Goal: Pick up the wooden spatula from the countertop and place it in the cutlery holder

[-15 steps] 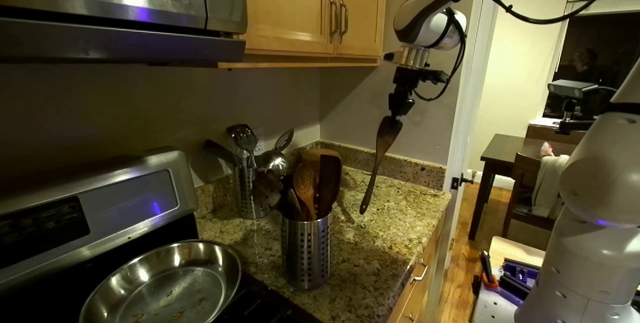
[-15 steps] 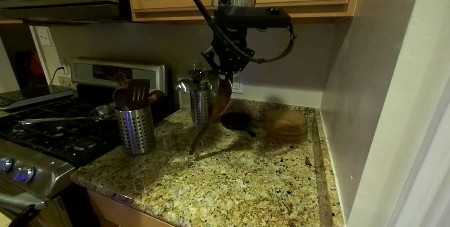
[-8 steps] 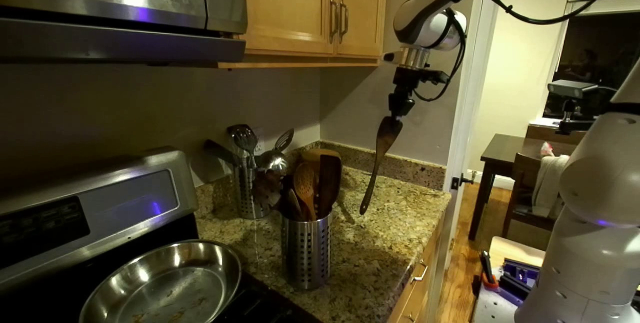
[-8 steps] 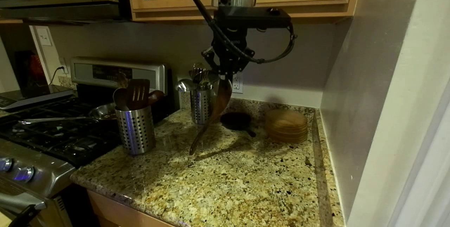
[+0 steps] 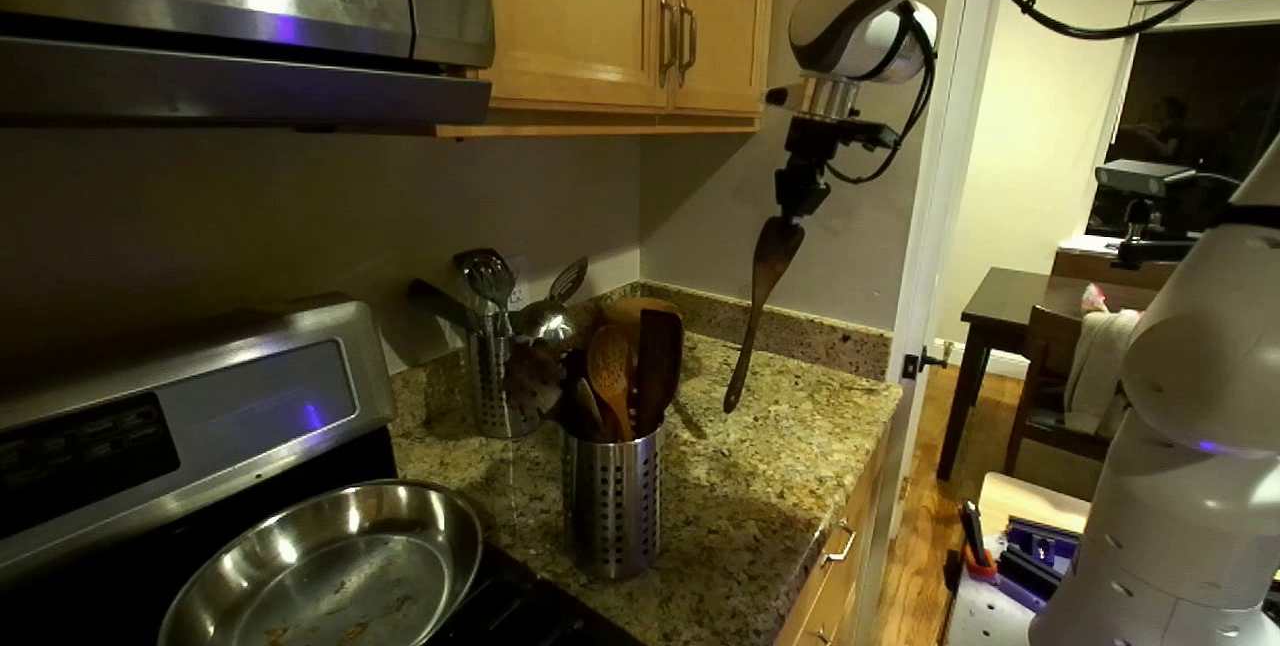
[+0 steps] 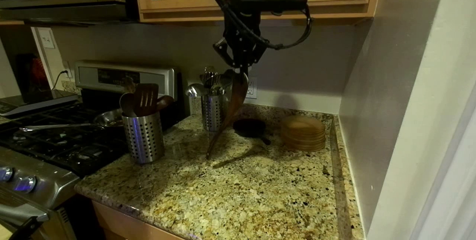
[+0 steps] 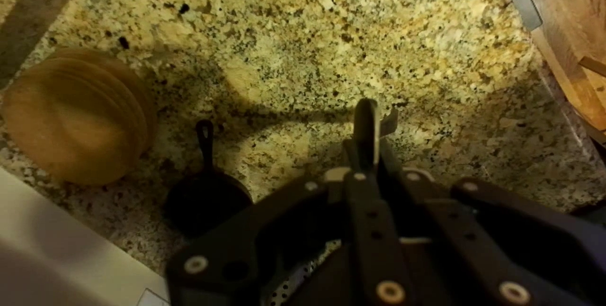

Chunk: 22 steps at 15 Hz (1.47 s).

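Black and small, a pan [image 6: 248, 126] shows in the wrist view and in an exterior view, there at nine o'clock from stacked wooden plates [image 6: 303, 132]; a dark table [image 5: 1015, 291] shows only in an exterior view. Jaws clenched, the gripper [image 6: 241, 72] grasps the spatula [image 6: 233, 107] by its broad head, above the countertop [image 6: 260, 195]. In an exterior view its thin dark-brown handle slants down toward seven o'clock; the nearer steel cup [image 6: 143, 139] stands at eight from the gripper.
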### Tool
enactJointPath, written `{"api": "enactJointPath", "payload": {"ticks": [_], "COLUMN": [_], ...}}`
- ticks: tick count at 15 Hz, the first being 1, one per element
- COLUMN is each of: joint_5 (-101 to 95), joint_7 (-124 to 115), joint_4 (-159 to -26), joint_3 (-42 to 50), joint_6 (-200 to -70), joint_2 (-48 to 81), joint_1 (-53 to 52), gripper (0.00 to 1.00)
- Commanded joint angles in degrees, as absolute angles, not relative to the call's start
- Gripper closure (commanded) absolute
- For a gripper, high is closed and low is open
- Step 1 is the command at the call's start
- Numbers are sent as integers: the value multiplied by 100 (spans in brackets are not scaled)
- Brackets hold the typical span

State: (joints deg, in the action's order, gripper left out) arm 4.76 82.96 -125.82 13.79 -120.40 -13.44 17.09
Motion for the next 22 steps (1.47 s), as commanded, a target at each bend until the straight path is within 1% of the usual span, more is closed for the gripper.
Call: {"api": "enactJointPath", "payload": {"ticks": [1, 5, 17, 22], "joint_5": [-106, -578, -956, -971], "joint_7": [8170, 8203, 8647, 8812], "joint_4": [-12651, -12671, -12684, -12640], "joint_3": [1372, 1238, 993, 881], "joint_6": [-11954, -11971, -12049, -12069], "joint_2": [-1960, -2444, -3649, -3877], "joint_1": [1473, 1246, 402, 99], "gripper": [97, 97, 97, 97]}}
